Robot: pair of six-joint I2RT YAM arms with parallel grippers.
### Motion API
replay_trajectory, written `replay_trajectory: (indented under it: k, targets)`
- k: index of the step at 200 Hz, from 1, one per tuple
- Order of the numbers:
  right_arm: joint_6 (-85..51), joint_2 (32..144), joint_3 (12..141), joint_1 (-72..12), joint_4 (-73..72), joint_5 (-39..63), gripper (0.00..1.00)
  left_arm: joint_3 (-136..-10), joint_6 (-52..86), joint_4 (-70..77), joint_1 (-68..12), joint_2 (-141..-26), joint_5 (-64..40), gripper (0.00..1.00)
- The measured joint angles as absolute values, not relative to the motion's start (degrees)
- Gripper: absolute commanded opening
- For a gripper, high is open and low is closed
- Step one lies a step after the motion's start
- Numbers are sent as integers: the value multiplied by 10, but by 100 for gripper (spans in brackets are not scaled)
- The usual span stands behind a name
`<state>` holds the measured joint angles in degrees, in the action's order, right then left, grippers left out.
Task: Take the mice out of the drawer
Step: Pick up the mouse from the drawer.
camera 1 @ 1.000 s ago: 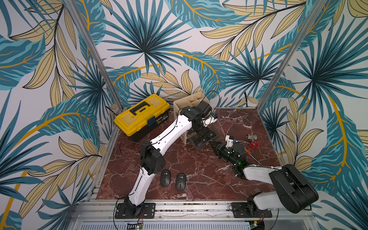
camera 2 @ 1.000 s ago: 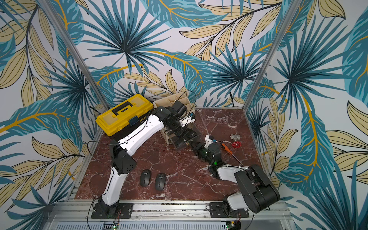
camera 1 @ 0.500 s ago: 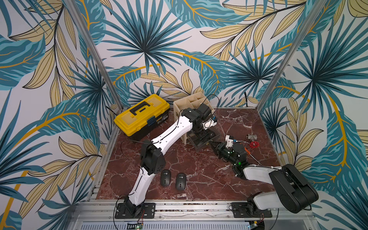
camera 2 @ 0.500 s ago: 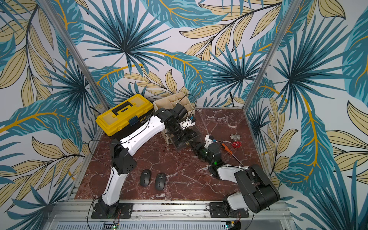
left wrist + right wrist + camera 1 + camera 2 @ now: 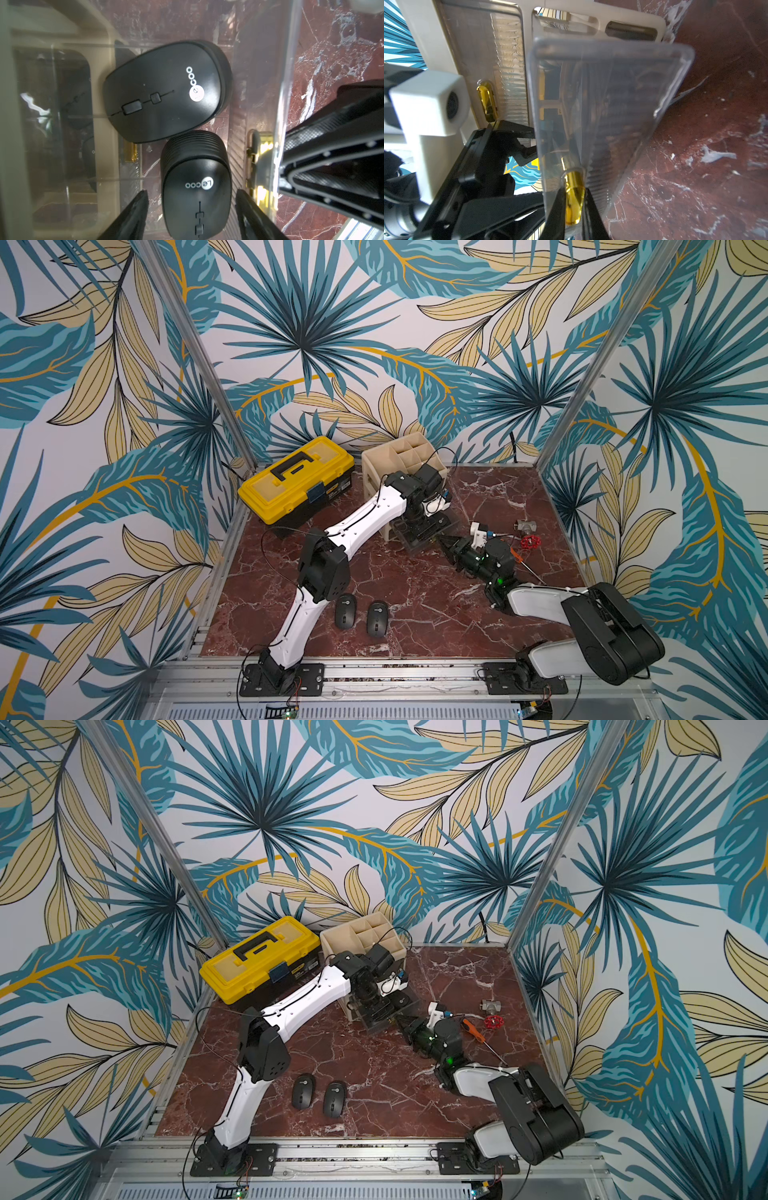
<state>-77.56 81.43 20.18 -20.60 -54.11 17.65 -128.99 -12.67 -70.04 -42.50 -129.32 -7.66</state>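
Note:
The clear plastic drawer [image 5: 285, 83] stands pulled out of a beige organizer [image 5: 399, 456]. Two dark grey mice lie inside it. One mouse [image 5: 164, 91] lies further in. The other mouse [image 5: 196, 187] sits between the fingers of my left gripper [image 5: 191, 193], which is open with a gap on each side. My right gripper [image 5: 572, 193] is shut on the drawer's gold handle [image 5: 573, 197]. Two more mice [image 5: 345, 611] [image 5: 377, 619] lie side by side on the table near the front, seen in both top views.
A yellow toolbox [image 5: 297, 481] sits at the back left beside the organizer. A red valve wheel [image 5: 529, 542], a metal fitting [image 5: 524, 526] and an orange-handled screwdriver [image 5: 473, 1031] lie to the right of the right wrist. The table is red marble [image 5: 415, 585].
The left wrist has shifted slightly towards the front, away from the organizer, and its jaws stand a little wider. The right arm and the two mice on the table have not moved.

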Motion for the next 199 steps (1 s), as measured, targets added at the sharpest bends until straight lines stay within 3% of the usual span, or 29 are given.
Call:
replay_trajectory:
  k: [107,199]
  targets:
    - [-776,814,201,-205,-531,176,7,-1290,-135,-698,-420,-1316,-88,74]
    - [-773,820,201,-203,-497,175,7,-1258,-135,-670,-446,-1314,3,72]
